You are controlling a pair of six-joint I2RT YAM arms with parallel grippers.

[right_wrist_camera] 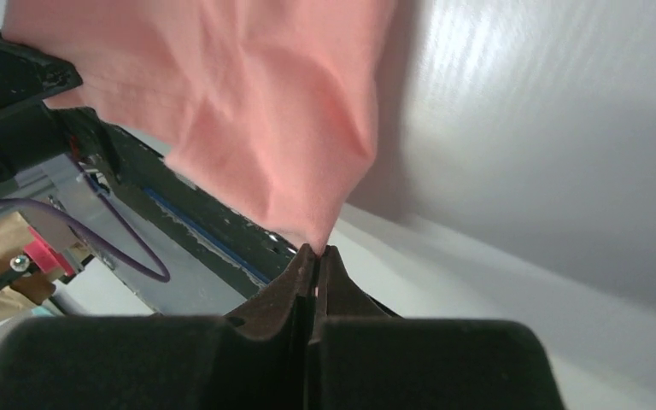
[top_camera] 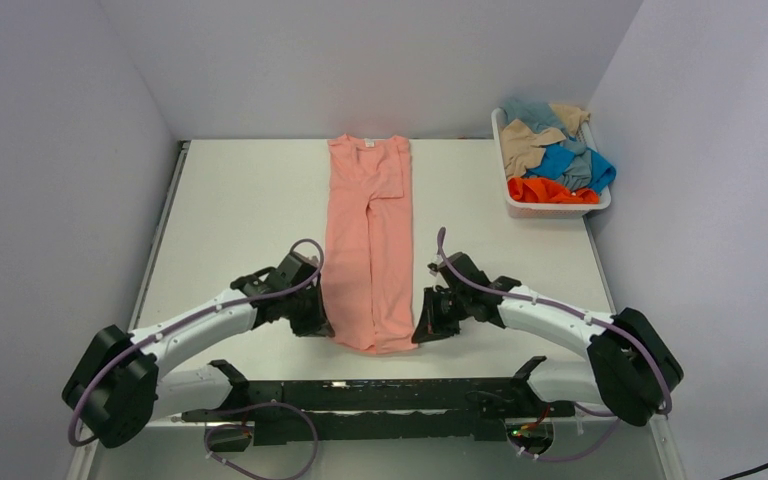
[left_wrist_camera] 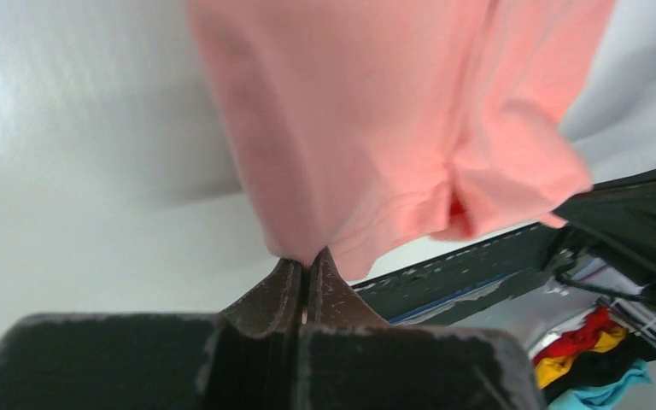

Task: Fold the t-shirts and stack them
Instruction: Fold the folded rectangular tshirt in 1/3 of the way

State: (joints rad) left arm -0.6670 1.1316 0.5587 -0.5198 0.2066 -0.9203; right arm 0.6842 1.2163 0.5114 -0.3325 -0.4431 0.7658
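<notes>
A salmon pink t-shirt (top_camera: 370, 240) lies down the middle of the table as a long narrow strip, collar at the far end, both sides folded in. My left gripper (top_camera: 322, 325) is shut on its near left hem corner, the cloth (left_wrist_camera: 376, 128) pinched between the fingertips (left_wrist_camera: 307, 260). On the other side my right gripper (top_camera: 422, 332) is shut on the near right hem corner, where pink cloth (right_wrist_camera: 256, 111) rises from its tips (right_wrist_camera: 318, 250). Both corners look slightly lifted. More t-shirts (top_camera: 550, 160), orange, blue, tan and grey-blue, lie heaped at the far right.
A white plastic basket (top_camera: 508, 205) at the far right corner holds the heaped shirts. Grey walls enclose the table on three sides. The black base frame (top_camera: 380, 400) runs along the near edge just in front of the held hem.
</notes>
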